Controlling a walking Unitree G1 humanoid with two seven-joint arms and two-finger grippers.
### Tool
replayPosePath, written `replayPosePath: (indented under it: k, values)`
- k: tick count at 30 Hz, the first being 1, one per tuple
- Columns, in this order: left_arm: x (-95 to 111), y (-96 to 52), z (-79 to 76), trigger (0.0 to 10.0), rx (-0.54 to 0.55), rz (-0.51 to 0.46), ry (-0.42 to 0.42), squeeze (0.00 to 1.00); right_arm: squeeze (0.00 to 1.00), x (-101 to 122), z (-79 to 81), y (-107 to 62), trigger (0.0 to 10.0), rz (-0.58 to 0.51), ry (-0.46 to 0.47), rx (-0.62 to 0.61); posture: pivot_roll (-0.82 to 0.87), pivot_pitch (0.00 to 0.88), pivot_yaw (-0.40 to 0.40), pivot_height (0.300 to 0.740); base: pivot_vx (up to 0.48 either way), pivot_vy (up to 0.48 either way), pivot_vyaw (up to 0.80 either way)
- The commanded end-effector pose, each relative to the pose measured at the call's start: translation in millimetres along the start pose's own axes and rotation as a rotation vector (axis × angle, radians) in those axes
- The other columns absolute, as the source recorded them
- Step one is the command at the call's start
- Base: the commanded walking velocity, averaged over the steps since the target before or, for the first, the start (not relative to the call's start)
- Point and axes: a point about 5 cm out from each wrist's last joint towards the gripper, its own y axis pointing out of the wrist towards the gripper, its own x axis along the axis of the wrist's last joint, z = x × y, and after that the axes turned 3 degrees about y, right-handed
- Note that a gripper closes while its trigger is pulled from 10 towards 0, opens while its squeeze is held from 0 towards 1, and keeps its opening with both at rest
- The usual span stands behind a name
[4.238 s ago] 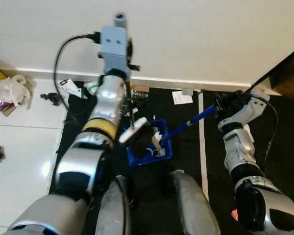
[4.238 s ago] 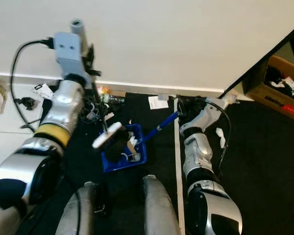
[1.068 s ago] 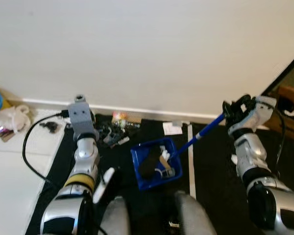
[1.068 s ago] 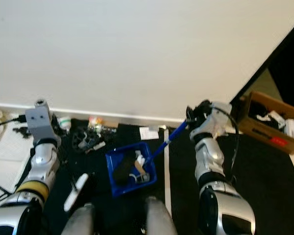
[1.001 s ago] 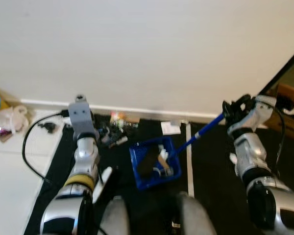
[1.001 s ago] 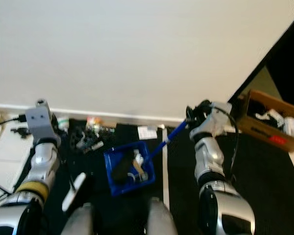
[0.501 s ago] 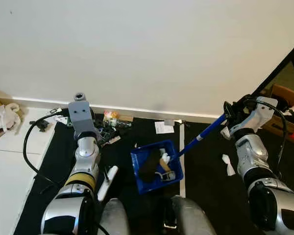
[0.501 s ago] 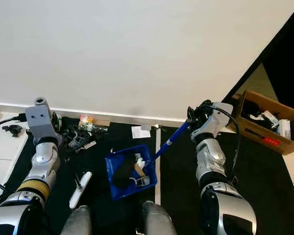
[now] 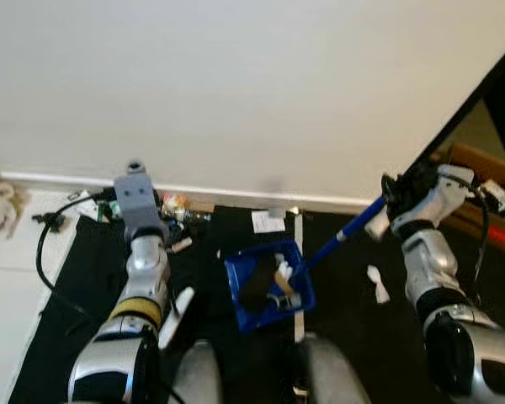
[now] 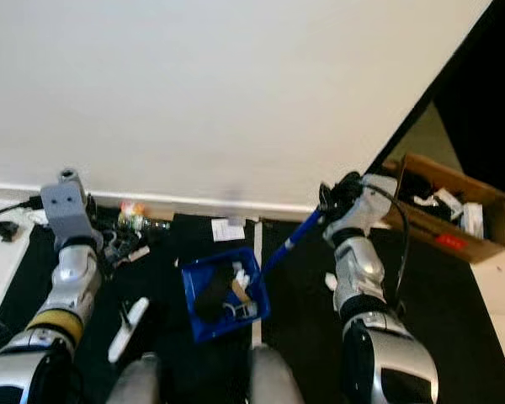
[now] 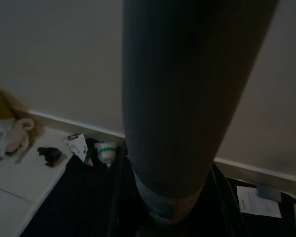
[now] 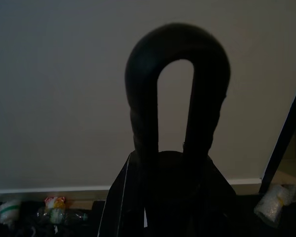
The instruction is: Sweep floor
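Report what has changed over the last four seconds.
The left arm has drawn back toward the robot's left, taking the white-handled brush off the blue dustpan. The brush is now beside the pan and apart from it. The right hand keeps its grip on the pan's blue handle, and the debris stays in the pan. The camera has shifted too.
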Motion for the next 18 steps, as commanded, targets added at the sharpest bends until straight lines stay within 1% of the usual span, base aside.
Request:
replayPosePath:
  k: [1, 6, 18]
  values:
    - [-5.5, -2.4, 0.6, 10.0, 0.001, 0.025, 0.001, 0.00, 0.00, 8.4, -0.4, 3.7, 10.0, -0.038, 0.005, 0.000, 0.02, 0.063, -0.065, 0.740, 0.000, -0.379, 0.00]
    - [-5.6, -2.3, 1.2, 10.0, 0.004, 0.028, 0.000, 0.00, 0.00, 8.9, -0.9, 3.9, 10.0, -0.039, 0.003, -0.003, 0.02, 0.067, -0.064, 0.740, 0.000, -0.408, 0.00]
    - [-6.3, -2.6, 0.8, 10.0, 0.005, 0.033, -0.003, 0.00, 0.00, 8.4, -1.4, 3.3, 10.0, -0.037, 0.002, -0.005, 0.02, 0.070, -0.066, 0.740, 0.000, -0.480, 0.00]
